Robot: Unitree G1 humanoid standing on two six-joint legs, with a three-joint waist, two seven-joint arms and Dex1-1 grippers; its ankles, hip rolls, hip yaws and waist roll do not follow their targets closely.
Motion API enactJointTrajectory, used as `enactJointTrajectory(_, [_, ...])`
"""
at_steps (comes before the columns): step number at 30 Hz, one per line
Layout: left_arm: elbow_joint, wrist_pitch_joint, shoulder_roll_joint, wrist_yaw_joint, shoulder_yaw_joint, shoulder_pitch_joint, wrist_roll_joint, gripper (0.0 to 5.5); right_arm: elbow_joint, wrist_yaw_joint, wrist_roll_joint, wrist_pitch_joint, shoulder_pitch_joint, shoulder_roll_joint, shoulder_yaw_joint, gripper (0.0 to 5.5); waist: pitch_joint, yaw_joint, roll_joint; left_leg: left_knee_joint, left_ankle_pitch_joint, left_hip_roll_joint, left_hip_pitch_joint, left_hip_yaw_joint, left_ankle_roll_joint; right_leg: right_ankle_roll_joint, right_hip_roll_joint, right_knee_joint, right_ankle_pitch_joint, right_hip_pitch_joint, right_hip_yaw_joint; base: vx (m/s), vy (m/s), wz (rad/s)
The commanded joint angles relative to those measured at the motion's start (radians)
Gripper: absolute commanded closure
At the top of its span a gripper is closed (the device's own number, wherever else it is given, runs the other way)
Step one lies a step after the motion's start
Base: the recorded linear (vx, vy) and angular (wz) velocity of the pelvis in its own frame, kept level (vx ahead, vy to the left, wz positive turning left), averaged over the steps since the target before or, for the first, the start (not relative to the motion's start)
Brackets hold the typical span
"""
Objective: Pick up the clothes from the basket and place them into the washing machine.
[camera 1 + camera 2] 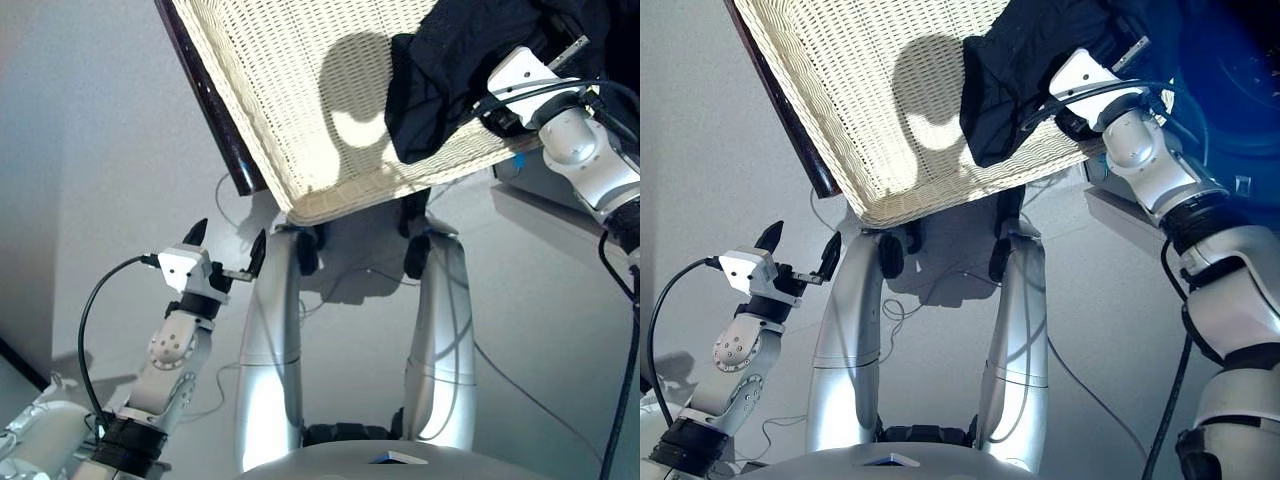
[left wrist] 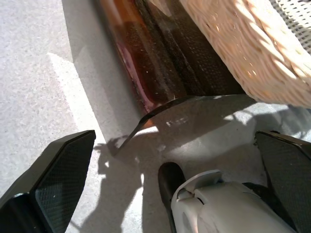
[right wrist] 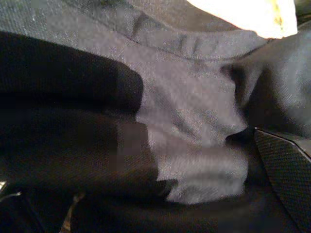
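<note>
Left eye view: cream-white woven wicker basket fills the upper frame; a soft, limp black fabric garment drapes over its upper-right rim, best pinched at a bunched fold. Right gripper is buried in it, closure unclear. Left gripper, lower left, is spread, empty.

Basket woven cream wicker, rough; black garment matt cloth; floor grainy, matt.
</note>
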Motion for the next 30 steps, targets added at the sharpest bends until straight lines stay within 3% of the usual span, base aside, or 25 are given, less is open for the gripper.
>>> enactJointTrajectory(1, [-0.046,-0.046,0.002,-0.012,0.002,0.086,-0.002,0.00,0.026,-0.141,-0.031,-0.048,-0.238,-0.173,-0.048,0.00,-0.106,-0.034,-0.001,-0.094,0.071,-0.003,0.014,-0.037,-0.028,-0.040,0.008,-0.020,-0.023,0.067,-0.060,0.000,0.000,0.000])
enactJointTrajectory(6, [-0.046,-0.037,0.000,-0.008,-0.009,0.079,-0.010,0.00,0.130,-0.160,-0.102,-0.007,-0.346,-0.070,0.027,0.00,-0.103,-0.023,0.006,-0.094,0.071,0.000,0.015,-0.032,-0.027,-0.042,0.011,-0.018,-0.022,0.067,-0.059,0.000,0.000,0.000])
enactJointTrajectory(10, [-0.046,-0.031,-0.018,-0.002,-0.019,0.064,-0.011,0.00,0.291,-0.163,-0.103,0.014,-0.419,0.078,0.055,0.00,-0.100,-0.009,0.017,-0.093,0.074,-0.002,0.011,-0.029,-0.026,-0.045,0.008,-0.014,-0.021,0.063,-0.060,0.000,0.000,0.000])
enactJointTrajectory(11, [-0.046,-0.031,-0.020,-0.002,-0.017,0.064,-0.011,0.00,0.295,-0.163,-0.102,0.012,-0.423,0.081,0.058,1.94,-0.100,-0.011,0.017,-0.093,0.074,-0.002,0.011,-0.029,-0.026,-0.045,0.008,-0.014,-0.021,0.063,-0.060,0.000,0.000,0.000])
enactJointTrajectory(12, [-0.045,-0.029,-0.025,-0.001,-0.021,0.059,-0.010,0.00,0.344,-0.164,-0.092,0.016,-0.436,0.118,0.056,5.50,-0.099,-0.006,0.020,-0.095,0.076,-0.003,0.010,-0.028,-0.026,-0.046,0.008,-0.012,-0.020,0.061,-0.061,0.000,0.000,0.000])
enactJointTrajectory(18, [-0.036,-0.025,-0.056,0.010,-0.032,0.035,-0.009,0.00,0.495,-0.175,-0.012,0.014,-0.466,0.233,0.017,5.50,-0.095,0.003,0.028,-0.094,0.081,-0.007,0.004,-0.030,-0.026,-0.046,0.007,-0.006,-0.019,0.057,-0.061,0.000,0.000,0.000])
enactJointTrajectory(24, [-0.026,-0.030,-0.067,0.025,-0.024,0.027,-0.002,0.00,0.439,-0.201,0.033,0.002,-0.435,0.230,-0.037,5.50,-0.098,-0.002,0.024,-0.102,0.083,-0.010,0.007,-0.034,-0.027,-0.046,0.008,-0.011,-0.022,0.061,-0.066,0.000,0.000,0.000])
enactJointTrajectory(27, [-0.004,-0.031,-0.078,0.030,-0.023,0.017,0.007,0.00,0.320,-0.210,0.212,-0.068,-0.334,0.197,-0.188,5.50,-0.097,-0.016,0.019,-0.107,0.081,-0.010,0.014,-0.035,-0.028,-0.046,0.008,-0.014,-0.028,0.070,-0.069,0.000,0.000,0.000])
enactJointTrajectory(30, [0.014,-0.034,-0.083,0.027,-0.029,0.010,0.000,0.00,0.200,-0.202,0.484,-0.184,-0.188,0.192,-0.406,5.50,-0.095,-0.030,0.016,-0.107,0.076,-0.010,0.024,-0.033,-0.028,-0.044,0.011,-0.016,-0.032,0.079,-0.070,0.000,0.000,0.000])
